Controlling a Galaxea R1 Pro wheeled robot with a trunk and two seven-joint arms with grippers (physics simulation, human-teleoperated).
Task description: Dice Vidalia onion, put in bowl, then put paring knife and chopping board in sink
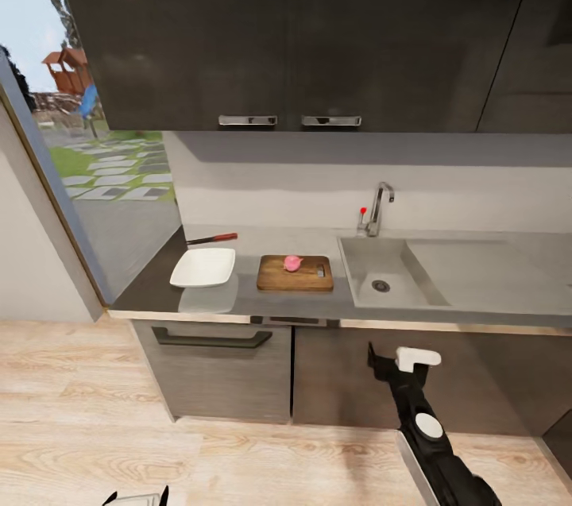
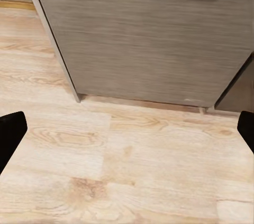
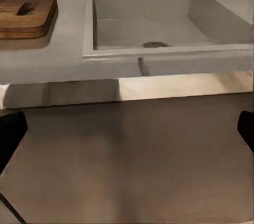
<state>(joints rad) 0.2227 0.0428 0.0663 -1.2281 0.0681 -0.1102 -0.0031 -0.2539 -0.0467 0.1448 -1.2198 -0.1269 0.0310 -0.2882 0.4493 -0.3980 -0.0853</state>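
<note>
A small pink Vidalia onion (image 1: 293, 262) lies on the brown chopping board (image 1: 278, 277), which rests on the grey countertop (image 1: 246, 298) left of the sink (image 1: 361, 260). The white square bowl (image 1: 203, 267) stands left of the board, and the paring knife (image 1: 212, 238) lies behind the bowl. My right gripper (image 1: 393, 359) hangs open and empty below the counter edge, in front of the cabinet. In the right wrist view the right gripper (image 3: 127, 134) faces the sink (image 3: 143, 23) and the board's slotted end (image 3: 26, 15). My left gripper (image 2: 127, 134) is open over the wooden floor.
A chrome tap (image 1: 380, 208) with a red-tipped lever stands behind the basin. Dark wall cabinets (image 1: 286, 29) hang overhead. A handled drawer front (image 1: 211, 339) sits under the bowl. A glass door (image 1: 95, 172) is at the left. The left gripper (image 1: 135, 498) shows at the bottom edge.
</note>
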